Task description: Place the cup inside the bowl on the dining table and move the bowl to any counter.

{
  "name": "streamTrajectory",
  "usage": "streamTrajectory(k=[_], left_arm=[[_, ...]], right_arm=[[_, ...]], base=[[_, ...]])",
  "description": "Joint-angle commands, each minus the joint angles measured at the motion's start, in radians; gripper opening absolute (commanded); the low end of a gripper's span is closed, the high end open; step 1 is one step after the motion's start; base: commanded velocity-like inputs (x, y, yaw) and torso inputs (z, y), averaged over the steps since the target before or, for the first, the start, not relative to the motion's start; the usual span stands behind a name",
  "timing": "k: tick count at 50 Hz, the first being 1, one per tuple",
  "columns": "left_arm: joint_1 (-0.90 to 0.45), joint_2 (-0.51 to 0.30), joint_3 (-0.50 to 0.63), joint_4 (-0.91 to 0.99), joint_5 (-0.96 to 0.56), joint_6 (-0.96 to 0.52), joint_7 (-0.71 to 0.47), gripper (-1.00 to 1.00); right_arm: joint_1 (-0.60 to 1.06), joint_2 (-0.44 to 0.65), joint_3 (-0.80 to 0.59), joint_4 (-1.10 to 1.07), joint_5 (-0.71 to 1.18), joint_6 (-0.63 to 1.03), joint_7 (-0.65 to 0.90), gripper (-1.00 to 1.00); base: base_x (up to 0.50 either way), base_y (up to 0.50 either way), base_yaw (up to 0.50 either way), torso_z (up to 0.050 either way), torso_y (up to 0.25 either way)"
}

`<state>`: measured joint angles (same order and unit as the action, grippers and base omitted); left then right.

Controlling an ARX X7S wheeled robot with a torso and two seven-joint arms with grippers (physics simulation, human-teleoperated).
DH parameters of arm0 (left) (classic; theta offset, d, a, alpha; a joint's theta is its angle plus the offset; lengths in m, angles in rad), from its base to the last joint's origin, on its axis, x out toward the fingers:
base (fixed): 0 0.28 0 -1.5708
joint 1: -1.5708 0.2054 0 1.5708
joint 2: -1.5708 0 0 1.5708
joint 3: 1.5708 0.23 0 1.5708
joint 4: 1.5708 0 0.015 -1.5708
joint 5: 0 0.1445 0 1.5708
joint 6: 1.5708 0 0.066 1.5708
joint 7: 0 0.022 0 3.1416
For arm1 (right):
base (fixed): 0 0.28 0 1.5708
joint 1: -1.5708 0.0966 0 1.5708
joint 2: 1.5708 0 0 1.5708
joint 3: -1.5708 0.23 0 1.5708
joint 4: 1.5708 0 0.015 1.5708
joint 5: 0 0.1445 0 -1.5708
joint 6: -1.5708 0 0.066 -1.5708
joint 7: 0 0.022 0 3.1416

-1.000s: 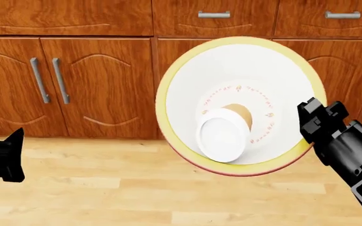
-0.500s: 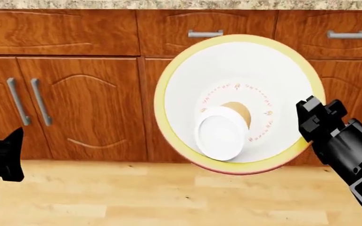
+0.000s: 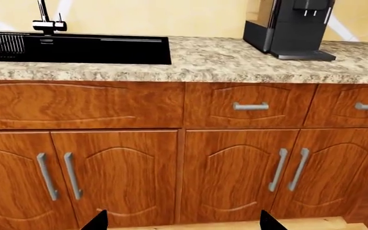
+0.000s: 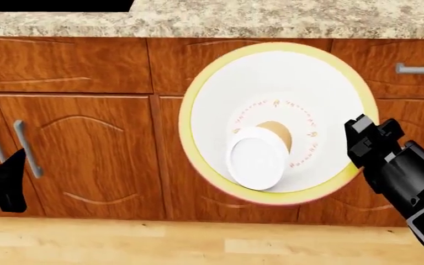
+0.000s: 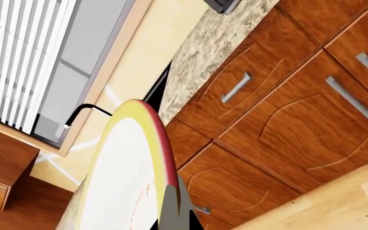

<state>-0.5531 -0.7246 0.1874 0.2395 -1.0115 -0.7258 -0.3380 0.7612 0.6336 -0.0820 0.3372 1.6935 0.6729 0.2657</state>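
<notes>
Wooden cabinets (image 4: 79, 143) fill the background as the right gripper (image 4: 361, 144) pinches the bowl (image 4: 278, 88) rim, cup (image 4: 260, 157) inside; left gripper (image 3: 180, 221) spread.

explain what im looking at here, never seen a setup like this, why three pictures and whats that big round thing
This is a simulated kitchen seen by a two-armed wheeled robot. One picture comes from a camera on its head; the other two come from cameras near each gripper.

The big round thing is a bowl, white inside with a yellow-green rim, seen face-on. A small cup with a white lid lies inside it. The right gripper holds the bowl by its edge; the right wrist camera sees that rim side-on.

The left gripper holds nothing. Ahead are wooden cabinets under a speckled counter, with a black sink and a coffee machine on it.
</notes>
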Motion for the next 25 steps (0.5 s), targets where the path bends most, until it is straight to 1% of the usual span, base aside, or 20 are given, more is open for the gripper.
streamTrajectory(k=[1,5,12,16,25], left_arm=[[-0.002,-0.003,0.0,-0.002,-0.001,0.0,0.002,1.0],[-0.007,-0.009,-0.004,0.001,-0.007,-0.003,0.002,1.0],[-0.023,0.002,0.007,-0.009,0.003,-0.004,-0.001,1.0],[-0.013,-0.01,-0.004,-0.004,-0.005,0.0,0.005,1.0],[-0.011,-0.008,-0.003,-0.004,-0.004,0.002,0.001,1.0]], right_arm=[[0.004,-0.004,0.015,-0.004,0.017,-0.009,-0.015,-1.0],[0.015,0.0,0.01,-0.004,0.018,-0.001,-0.012,-1.0],[0.021,-0.004,0.008,-0.001,0.015,-0.004,-0.013,-1.0],[0.028,-0.006,0.01,0.001,0.02,-0.003,-0.01,-1.0],[0.019,-0.009,0.01,-0.005,0.025,-0.003,-0.006,-1.0]], base=[[0.5,0.0,0.0,0.0,0.0],[0.5,0.0,0.0,0.0,0.0],[0.5,0.0,0.0,0.0,0.003],[0.5,0.0,0.0,0.0,0.0],[0.5,0.01,0.0,0.0,0.002]])
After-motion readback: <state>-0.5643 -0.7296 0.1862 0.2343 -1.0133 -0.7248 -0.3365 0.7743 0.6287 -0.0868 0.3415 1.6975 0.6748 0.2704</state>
